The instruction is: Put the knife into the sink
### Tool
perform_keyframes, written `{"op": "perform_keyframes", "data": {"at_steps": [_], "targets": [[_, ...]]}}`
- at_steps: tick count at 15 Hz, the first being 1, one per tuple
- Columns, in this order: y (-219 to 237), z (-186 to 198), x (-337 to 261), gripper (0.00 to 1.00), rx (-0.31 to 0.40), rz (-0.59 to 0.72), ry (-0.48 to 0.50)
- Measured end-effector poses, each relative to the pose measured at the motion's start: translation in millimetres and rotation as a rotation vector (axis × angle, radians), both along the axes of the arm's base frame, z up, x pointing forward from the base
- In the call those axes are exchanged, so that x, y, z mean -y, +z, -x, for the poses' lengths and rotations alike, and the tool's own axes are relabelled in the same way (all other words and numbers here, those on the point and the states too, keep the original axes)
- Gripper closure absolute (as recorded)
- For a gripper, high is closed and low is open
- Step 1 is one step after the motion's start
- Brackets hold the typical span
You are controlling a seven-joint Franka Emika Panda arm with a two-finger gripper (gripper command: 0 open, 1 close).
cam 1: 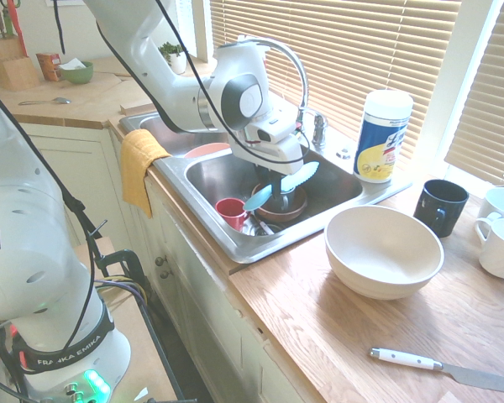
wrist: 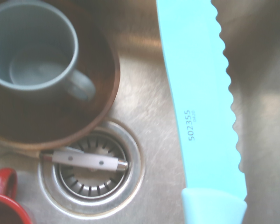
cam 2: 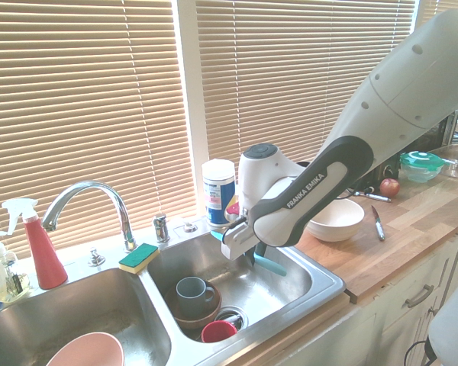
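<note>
My gripper (cam 1: 277,175) hangs over the right basin of the steel sink (cam 1: 223,172) and is shut on the turquoise knife (cam 1: 283,186). The knife is held roughly level in the air, with its serrated blade above the dishes in the basin. From the other side the knife (cam 2: 269,264) sticks out below the gripper (cam 2: 240,245), over the sink (cam 2: 294,284). In the wrist view the knife (wrist: 200,102) runs above the basin floor beside the drain (wrist: 93,173).
In the basin are a grey mug (cam 2: 192,293) in a brown bowl (wrist: 100,88), a red cup (cam 2: 217,332) and a white-handled utensil (wrist: 88,160) on the drain. A white bowl (cam 1: 382,250), white-handled knife (cam 1: 445,367), black mug (cam 1: 441,206) and wipes canister (cam 1: 382,134) stand on the counter.
</note>
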State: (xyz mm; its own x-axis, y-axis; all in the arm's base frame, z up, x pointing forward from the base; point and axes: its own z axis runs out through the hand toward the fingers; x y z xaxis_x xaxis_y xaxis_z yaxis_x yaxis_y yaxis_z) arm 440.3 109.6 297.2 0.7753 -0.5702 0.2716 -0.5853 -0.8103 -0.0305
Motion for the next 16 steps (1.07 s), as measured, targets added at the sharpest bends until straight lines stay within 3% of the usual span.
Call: {"op": "perform_keyframes", "data": {"at_steps": [2, 6, 10, 11, 16], "targets": [[-30.6, -4.0, -1.0, 1.00, -0.033, 0.012, 0.036], [-95.1, -25.7, 7.8, 1.00, -0.183, 0.003, 0.219], [-121.2, -63.6, 22.5, 1.00, -0.214, -0.018, 0.219], [-124.8, -67.1, 23.6, 0.00, -0.219, -0.024, 0.202], [-128.9, -68.4, 26.5, 0.00, -0.253, -0.057, 0.148]]}}
